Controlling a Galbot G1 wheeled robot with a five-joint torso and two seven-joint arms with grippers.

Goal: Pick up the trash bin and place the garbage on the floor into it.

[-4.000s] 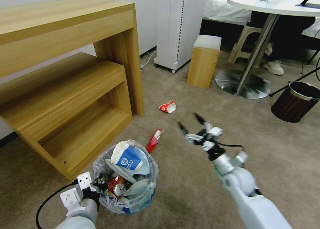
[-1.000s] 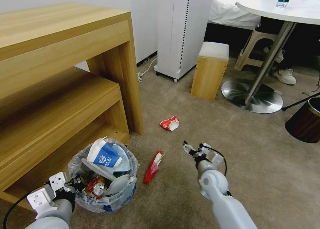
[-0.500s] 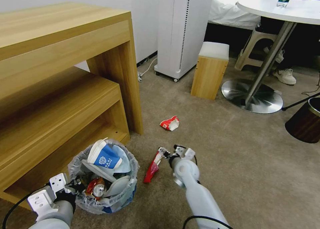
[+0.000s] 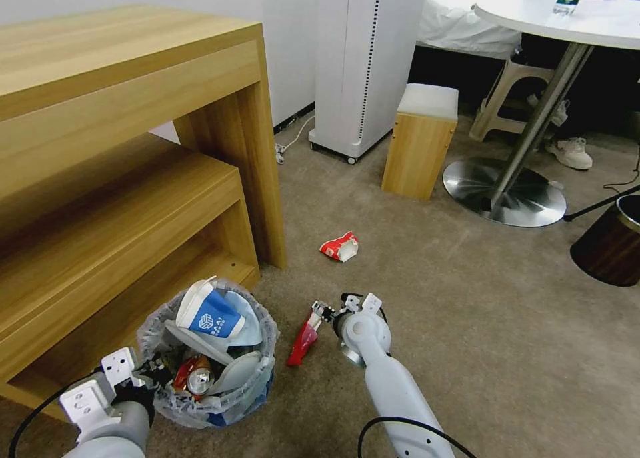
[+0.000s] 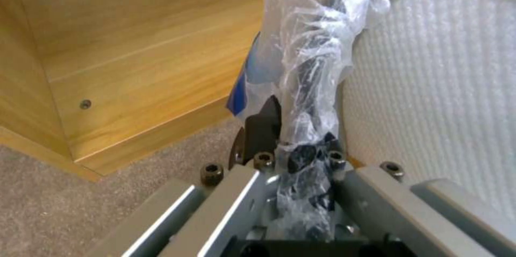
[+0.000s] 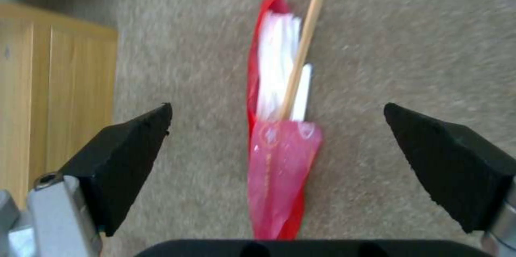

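Observation:
The trash bin (image 4: pixel 220 395), lined with a crinkled clear bag, sits on the beige floor (image 4: pixel 467 325) in front of the wooden shelf. It holds a blue-white cup (image 4: pixel 212 313), a can and other litter. My left gripper (image 4: pixel 145 373) is shut on the bin's rim; the left wrist view shows my left gripper (image 5: pixel 301 156) pinching the bag (image 5: pixel 317 47) and rim. My right gripper (image 4: pixel 325 310) hangs open just above a red wrapper (image 4: pixel 302 338). In the right wrist view the wrapper (image 6: pixel 279 160) and a wooden stick (image 6: pixel 302 51) lie between the spread fingers (image 6: pixel 134 152). A crushed red-white paper cup (image 4: pixel 340 247) lies farther off.
A two-tier wooden shelf (image 4: pixel 133 145) stands close on the left. Beyond are a white appliance (image 4: pixel 367 58), a small wooden stool (image 4: pixel 419 141), a round table's metal base (image 4: pixel 505 201) and a dark brown bin (image 4: pixel 608 245) at the right edge.
My right gripper has swung left and down, from beside the red wrapper to right over its upper end. The left gripper and bin have stayed put over the last second.

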